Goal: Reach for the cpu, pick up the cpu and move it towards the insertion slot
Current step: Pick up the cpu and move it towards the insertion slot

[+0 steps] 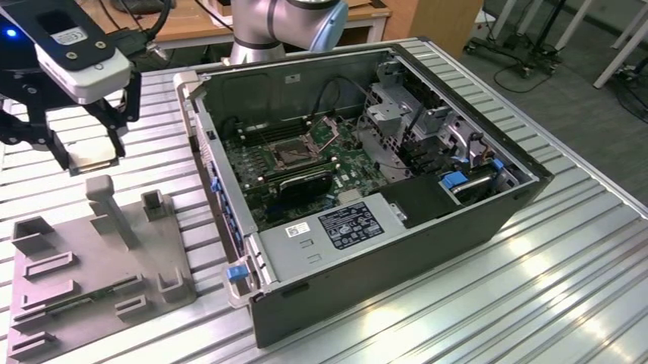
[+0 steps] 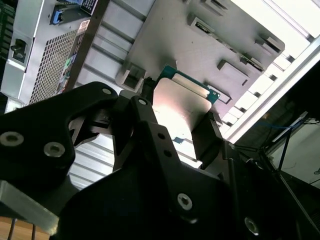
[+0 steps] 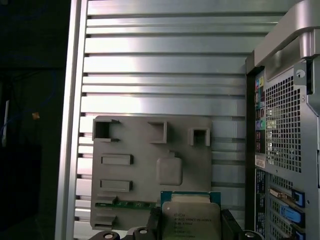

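Progress: reach and pick-up look done, since the cpu (image 1: pixel 93 154) sits in the gripper (image 1: pixel 96 161) and off the counter (image 1: pixel 506 288).
Left to do: most of the carry, as a judgement; cpu well apart from the insertion slot (image 1: pixel 287 154), with the wall of the computer case (image 1: pixel 405 227) between them.
Gripper state: clenched on the cpu, one finger against each of two opposite edges, the metal face bare between them.
Cpu place: outside the computer case, off its wall on the exterior view's left, raised above counter level.
Cpu in the second wrist view: pale metal face (image 2: pixel 181 102) with a green rim at the free edge, pinched between two black fingers.
Cpu in the first wrist view: same face (image 3: pixel 191 220), beside the vented rear of the computer case (image 3: pixel 285 125).
Insertion slot place: inside the computer case, on the green board at its floor, dark centre in a silver frame.
Fixture plate (image 1: pixel 91 265): grey, on the counter just beside the computer case, below the gripper and not touching the cpu.
Tilt of the cpu: cannot tell.
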`<state>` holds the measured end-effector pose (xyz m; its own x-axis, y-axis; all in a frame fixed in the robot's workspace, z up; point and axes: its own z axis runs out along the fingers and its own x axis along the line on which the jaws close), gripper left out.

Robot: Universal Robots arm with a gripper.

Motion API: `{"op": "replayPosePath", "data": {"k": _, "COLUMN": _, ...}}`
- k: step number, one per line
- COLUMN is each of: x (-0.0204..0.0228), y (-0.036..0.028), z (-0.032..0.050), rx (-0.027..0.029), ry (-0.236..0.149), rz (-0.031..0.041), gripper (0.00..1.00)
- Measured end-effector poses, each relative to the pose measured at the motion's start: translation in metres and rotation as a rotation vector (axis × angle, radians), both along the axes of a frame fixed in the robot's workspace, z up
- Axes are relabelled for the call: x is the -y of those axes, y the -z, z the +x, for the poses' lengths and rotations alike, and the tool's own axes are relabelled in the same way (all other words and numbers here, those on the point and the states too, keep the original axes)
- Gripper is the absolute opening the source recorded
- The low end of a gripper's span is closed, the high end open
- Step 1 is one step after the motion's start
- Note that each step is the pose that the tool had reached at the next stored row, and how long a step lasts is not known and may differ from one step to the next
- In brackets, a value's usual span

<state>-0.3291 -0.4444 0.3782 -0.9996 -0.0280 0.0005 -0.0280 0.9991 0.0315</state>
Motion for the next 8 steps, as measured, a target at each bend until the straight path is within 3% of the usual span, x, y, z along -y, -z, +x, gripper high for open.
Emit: {"op": "replayPosePath", "data": {"k": 8, "x": 0.0000, "y": 0.0000, "z": 0.0147, "rx": 0.0000, "ry": 0.000, "rz": 0.0000, "gripper": 0.54}}
